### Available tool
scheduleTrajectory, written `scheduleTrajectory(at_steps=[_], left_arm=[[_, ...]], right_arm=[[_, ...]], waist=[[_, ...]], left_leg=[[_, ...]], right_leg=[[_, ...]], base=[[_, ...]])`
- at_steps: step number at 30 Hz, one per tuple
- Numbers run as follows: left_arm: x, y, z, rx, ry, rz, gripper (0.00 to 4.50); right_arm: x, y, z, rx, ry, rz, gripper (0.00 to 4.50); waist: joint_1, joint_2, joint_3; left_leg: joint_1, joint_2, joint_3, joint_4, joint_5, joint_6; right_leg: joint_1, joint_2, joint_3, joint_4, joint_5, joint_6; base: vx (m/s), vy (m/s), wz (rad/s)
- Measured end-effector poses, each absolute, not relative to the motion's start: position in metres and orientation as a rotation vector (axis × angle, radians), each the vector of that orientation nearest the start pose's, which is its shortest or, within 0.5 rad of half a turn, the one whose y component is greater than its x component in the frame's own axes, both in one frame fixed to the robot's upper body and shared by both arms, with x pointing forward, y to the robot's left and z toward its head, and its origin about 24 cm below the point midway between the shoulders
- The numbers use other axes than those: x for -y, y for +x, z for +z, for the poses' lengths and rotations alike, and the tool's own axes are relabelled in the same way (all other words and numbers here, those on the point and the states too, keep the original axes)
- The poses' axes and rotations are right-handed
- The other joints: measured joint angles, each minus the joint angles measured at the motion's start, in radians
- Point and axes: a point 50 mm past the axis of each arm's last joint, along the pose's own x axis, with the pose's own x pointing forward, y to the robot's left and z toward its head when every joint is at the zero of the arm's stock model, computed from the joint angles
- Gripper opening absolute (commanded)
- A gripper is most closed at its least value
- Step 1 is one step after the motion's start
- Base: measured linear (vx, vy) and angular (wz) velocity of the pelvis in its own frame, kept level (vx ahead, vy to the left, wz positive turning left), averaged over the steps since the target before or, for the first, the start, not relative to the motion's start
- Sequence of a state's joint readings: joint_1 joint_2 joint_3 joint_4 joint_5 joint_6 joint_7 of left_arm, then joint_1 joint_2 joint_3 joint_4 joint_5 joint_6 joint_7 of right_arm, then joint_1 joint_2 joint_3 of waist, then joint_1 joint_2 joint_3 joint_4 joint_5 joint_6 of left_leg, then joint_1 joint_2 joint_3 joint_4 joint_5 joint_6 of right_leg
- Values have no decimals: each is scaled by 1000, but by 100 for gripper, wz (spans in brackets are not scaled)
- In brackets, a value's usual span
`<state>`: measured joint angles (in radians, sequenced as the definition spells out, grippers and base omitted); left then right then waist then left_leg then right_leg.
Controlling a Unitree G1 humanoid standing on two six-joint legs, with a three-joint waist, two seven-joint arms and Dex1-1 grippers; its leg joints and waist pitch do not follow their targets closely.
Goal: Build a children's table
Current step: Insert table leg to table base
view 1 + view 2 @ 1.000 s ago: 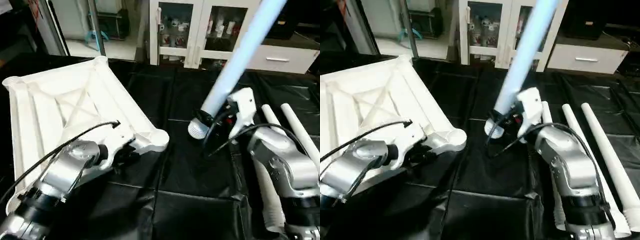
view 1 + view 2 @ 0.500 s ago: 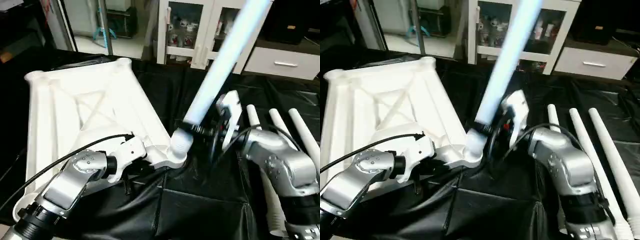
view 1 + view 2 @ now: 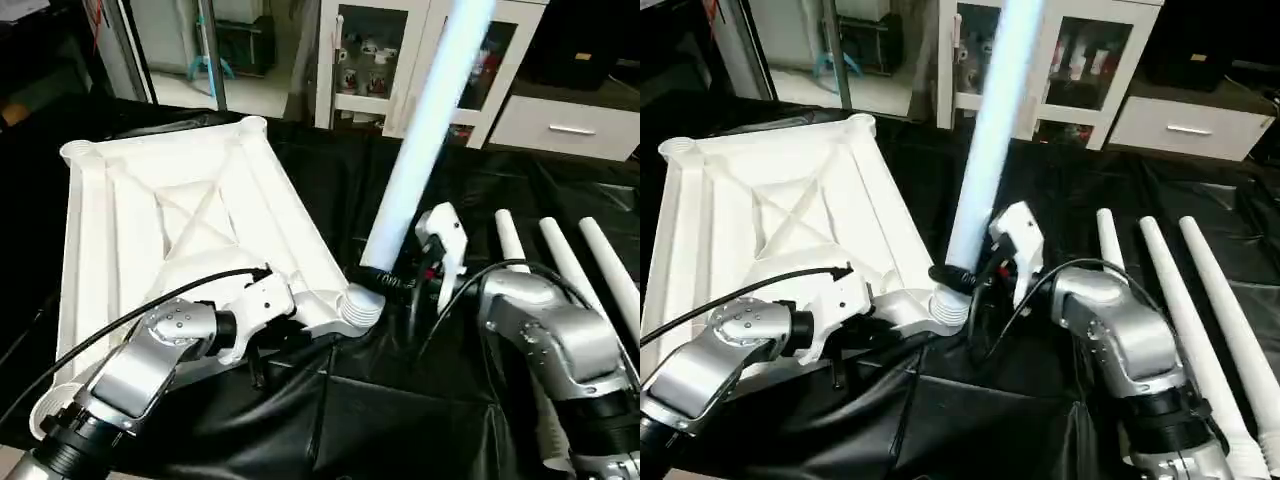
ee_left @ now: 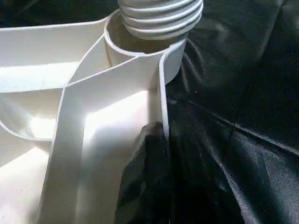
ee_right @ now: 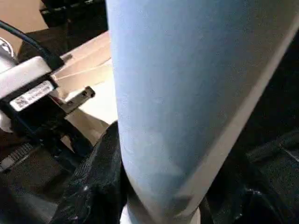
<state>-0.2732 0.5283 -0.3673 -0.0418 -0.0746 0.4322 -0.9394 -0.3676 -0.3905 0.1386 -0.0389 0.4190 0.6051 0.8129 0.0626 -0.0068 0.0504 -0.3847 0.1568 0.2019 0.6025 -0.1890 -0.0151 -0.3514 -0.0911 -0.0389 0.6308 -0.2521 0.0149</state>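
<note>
Behind the black-covered work surface (image 3: 400, 400) stands a white glass-door cabinet (image 3: 400, 70) with small items on its shelves, and a white drawer unit (image 3: 565, 125) sits beside it. Off to the robot's right, three spare legs (image 3: 1200, 320) lie side by side on the black cover, well apart from the tabletop.

The tabletop (image 3: 170, 230) lies upside down on the robot's left, ribbed underside up. Its near corner socket (image 4: 140, 51) is the busy spot: the ribbed end of a leg (image 3: 415, 170) is held just over the mouth of that socket, not yet in it. The leg rises steeply, leaning away from the robot toward the cabinet.

The left gripper (image 3: 262, 335) reaches in from the lower left, forearm low and angled across the cover, its black fingers (image 4: 147, 182) clamped tight on the tabletop's rim wall just beside the socket. The right gripper (image 3: 975, 285) comes in from the right with the wrist bent inward, its fingers closed around the leg just above the ribbed end.
</note>
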Motion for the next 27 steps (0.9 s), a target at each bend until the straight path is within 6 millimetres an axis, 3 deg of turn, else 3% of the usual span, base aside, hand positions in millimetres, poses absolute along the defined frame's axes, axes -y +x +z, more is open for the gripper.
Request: scheduleTrajectory(at_steps=[16,27], left_arm=[[-137,259,53,-480,434,-1178,0],[-139,259,52,-491,440,-1174,0]], right_arm=[[116,295,95,-286,-35,1095,184],[118,300,87,-305,61,1066,184]], waist=[[-1,-2,-1],[-4,-11,-9]], left_leg=[[0,0,0,0,1,1],[2,0,0,-1,1,0]], right_leg=[[0,0,0,0,0,0],[0,0,0,1,0,0]], base=[[0,0,0],[0,0,0]])
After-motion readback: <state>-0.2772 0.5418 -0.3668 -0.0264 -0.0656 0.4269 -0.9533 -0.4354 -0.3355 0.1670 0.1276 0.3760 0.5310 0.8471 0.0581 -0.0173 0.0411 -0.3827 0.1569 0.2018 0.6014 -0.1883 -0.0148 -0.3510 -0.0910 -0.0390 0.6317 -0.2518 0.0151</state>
